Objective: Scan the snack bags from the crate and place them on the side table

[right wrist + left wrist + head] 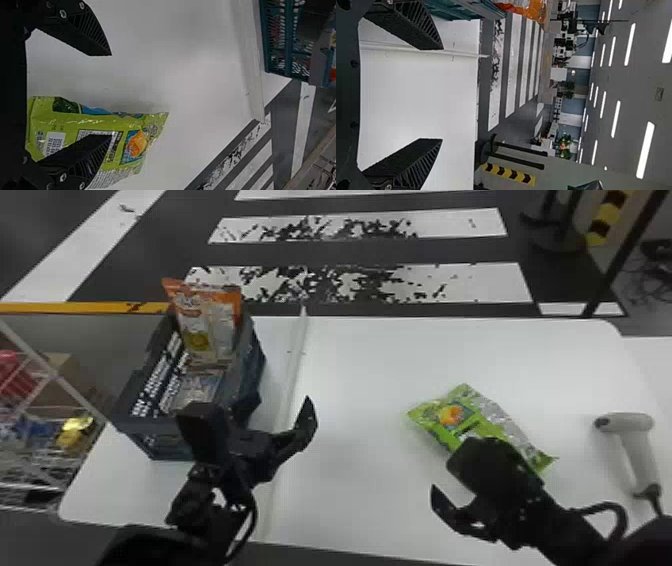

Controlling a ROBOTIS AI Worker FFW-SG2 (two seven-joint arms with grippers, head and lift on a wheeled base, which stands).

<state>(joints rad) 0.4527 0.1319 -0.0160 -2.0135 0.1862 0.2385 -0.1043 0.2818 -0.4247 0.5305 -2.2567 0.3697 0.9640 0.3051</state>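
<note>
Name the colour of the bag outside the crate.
The bag is mostly lime green, clearest in the right wrist view.

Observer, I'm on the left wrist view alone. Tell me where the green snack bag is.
Observer: The green snack bag lies on the white table, well to the right of the crate.
Operator: Now give me the right gripper.
Observer: The right gripper is open. In its wrist view, one finger overlaps the bag and the other has bare table behind it; I can't tell whether it touches the bag.
Operator: Locate the scanner.
Observer: The scanner lies on the table, to the right of the bag, with its handle pointing toward the robot.
</note>
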